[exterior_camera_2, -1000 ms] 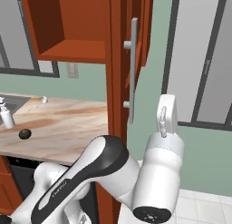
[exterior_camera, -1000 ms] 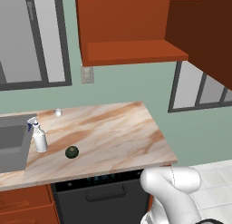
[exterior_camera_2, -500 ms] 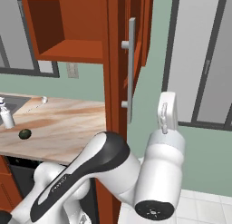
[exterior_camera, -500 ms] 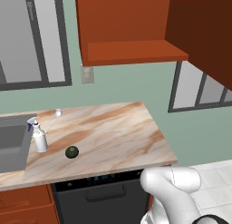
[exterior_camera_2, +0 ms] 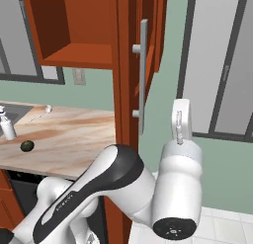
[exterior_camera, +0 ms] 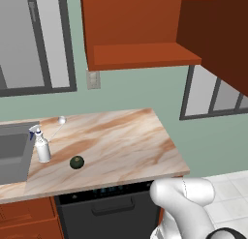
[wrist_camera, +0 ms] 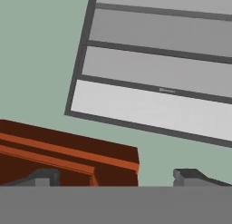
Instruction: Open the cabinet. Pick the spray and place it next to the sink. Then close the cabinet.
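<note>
Beside the open cabinet door (exterior_camera_2: 129, 80), in the right base view, the tool (exterior_camera_2: 180, 120) stands raised on the end of the white arm, just to the right of the door's grey vertical bar handle (exterior_camera_2: 143, 75) and apart from it. From the hand view the tool's two dark fingertips (wrist_camera: 45, 177) stand as wide apart as they go, with nothing between them; they grip nothing and touch nothing. Past them lie the green wall, a grey-framed window (wrist_camera: 158, 73), and the red-brown edge of the cabinet door at the lower left of that view.

The cabinet (exterior_camera: 140, 30) hangs open above the table (exterior_camera: 121, 146), its door swung out to the right, and its bottom shelf (exterior_camera: 143, 54) shows bare red-brown board.

The spray (exterior_camera: 41, 145) stands upright on the marble table near its left end, just beside the right rim of the sink (exterior_camera: 14, 156), its blue nozzle tip pointing toward the basin. In the right base view the same bottle shows at the far left edge. A small dark green ball (exterior_camera: 76, 162) lies on the table a little to the right of the spray and nearer the front edge, apart from it. A small white knob-like thing (exterior_camera: 61, 120) sits near the back edge of the table, behind the spray. A dark dishwasher front (exterior_camera: 106, 209) sits under the table's front edge.
</note>
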Controlling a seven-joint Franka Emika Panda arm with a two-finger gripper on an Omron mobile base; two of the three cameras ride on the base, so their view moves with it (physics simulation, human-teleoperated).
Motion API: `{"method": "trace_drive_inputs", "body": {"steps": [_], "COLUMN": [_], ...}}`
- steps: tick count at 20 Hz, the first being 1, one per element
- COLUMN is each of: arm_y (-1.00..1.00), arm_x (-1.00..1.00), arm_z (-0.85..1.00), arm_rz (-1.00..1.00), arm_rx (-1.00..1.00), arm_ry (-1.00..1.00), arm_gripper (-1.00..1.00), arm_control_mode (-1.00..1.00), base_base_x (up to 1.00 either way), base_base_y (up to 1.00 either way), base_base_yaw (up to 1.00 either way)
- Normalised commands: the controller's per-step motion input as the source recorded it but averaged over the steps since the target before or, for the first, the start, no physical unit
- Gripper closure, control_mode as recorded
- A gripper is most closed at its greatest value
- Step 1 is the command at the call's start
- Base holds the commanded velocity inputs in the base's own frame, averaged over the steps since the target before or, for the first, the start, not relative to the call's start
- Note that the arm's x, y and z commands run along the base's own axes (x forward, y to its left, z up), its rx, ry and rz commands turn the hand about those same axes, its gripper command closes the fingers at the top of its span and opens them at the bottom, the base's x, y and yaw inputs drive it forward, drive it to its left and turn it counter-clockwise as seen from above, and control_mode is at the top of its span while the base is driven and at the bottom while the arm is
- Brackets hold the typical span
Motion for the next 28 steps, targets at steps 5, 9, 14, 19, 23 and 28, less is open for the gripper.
{"method": "trace_drive_inputs", "body": {"steps": [5, 9, 14, 19, 23, 28], "arm_y": [0.12, 0.10, 0.11, 0.12, 0.19, 0.22], "arm_x": [0.00, 0.00, 0.00, 0.00, 0.00, -0.02], "arm_z": [0.00, 0.00, 0.00, 0.00, 0.00, 0.00], "arm_rz": [0.08, 0.08, 0.08, 0.10, 0.11, 0.12], "arm_rx": [0.00, 0.00, 0.00, 0.00, 0.00, 0.00], "arm_ry": [0.01, 0.01, 0.01, 0.01, 0.00, 0.00], "arm_gripper": [-1.00, -1.00, -1.00, -1.00, -1.00, -1.00], "arm_control_mode": [-1.00, -1.00, -1.00, -1.00, -1.00, -1.00], "base_base_x": [0.00, 0.00, 0.00, 0.00, 0.00, 0.00], "base_base_y": [0.00, 0.00, 0.00, 0.00, 0.00, 0.00], "base_base_yaw": [0.00, 0.00, 0.00, 0.00, 0.00, 0.00]}}
